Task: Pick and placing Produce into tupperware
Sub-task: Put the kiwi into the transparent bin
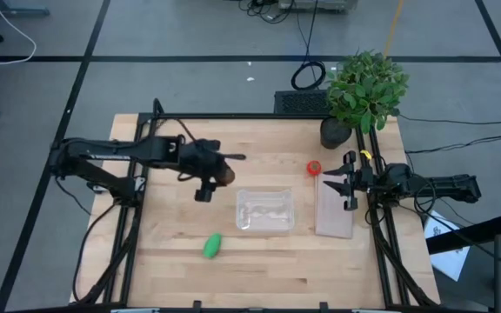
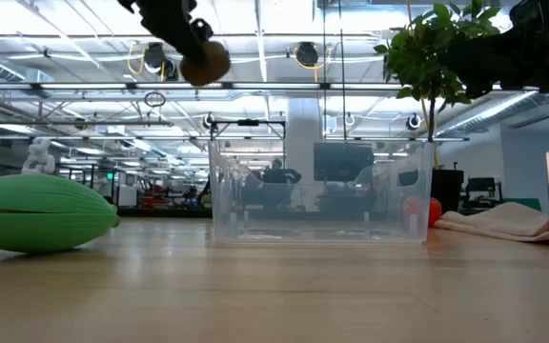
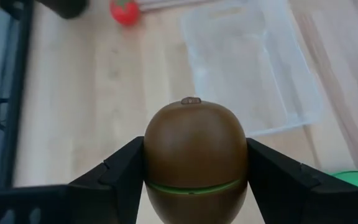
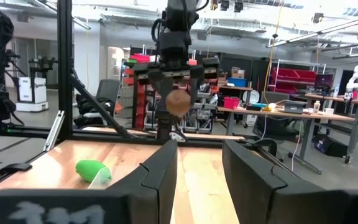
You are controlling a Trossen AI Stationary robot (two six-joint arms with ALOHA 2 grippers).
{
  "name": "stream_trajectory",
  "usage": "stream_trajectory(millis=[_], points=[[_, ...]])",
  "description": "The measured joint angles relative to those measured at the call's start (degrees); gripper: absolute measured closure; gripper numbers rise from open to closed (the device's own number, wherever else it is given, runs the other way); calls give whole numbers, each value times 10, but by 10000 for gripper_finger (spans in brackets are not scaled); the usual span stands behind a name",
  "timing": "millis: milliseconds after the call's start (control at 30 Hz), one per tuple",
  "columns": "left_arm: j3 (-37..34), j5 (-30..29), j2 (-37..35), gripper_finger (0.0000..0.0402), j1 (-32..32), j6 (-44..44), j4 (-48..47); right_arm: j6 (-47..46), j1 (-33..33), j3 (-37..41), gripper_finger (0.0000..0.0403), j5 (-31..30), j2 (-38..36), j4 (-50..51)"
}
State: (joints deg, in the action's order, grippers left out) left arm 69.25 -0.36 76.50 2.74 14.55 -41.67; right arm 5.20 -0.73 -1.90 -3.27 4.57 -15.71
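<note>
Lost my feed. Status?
Left gripper shut on kiwi, raised beside tupperware. Right gripper parked, open, empty. Nothing in the way.

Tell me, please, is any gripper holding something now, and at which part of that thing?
The left gripper holds the brown kiwi by its two opposite sides, above the table. The right gripper holds nothing; its fingers are apart.

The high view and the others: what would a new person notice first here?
First, the brown kiwi held in the air by the left end effector, above the table and to the left of the clear empty tupperware. Next come the bright green piece lying near the table's front edge and the red tomato near the potted plant. The right end effector waits at the right edge.
</note>
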Motion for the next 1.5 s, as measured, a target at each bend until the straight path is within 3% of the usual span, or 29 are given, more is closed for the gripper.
stream_trajectory(millis=[667, 1033, 1367, 1500], points=[[0, -2, -135, 171, 14, 8, 0, 0, 0, 0, 282, 0, 0, -4], [-3, -47, -211, 166, 14, -3, -57, 0, 0, 0, 282, 0, 0, -4], [-56, -42, -267, 164, 14, -24, -42, 0, 0, 0, 282, 0, 0, -4], [-109, 1, -297, 163, 14, -28, 35, 0, 0, 0, 282, 0, 0, -4]])
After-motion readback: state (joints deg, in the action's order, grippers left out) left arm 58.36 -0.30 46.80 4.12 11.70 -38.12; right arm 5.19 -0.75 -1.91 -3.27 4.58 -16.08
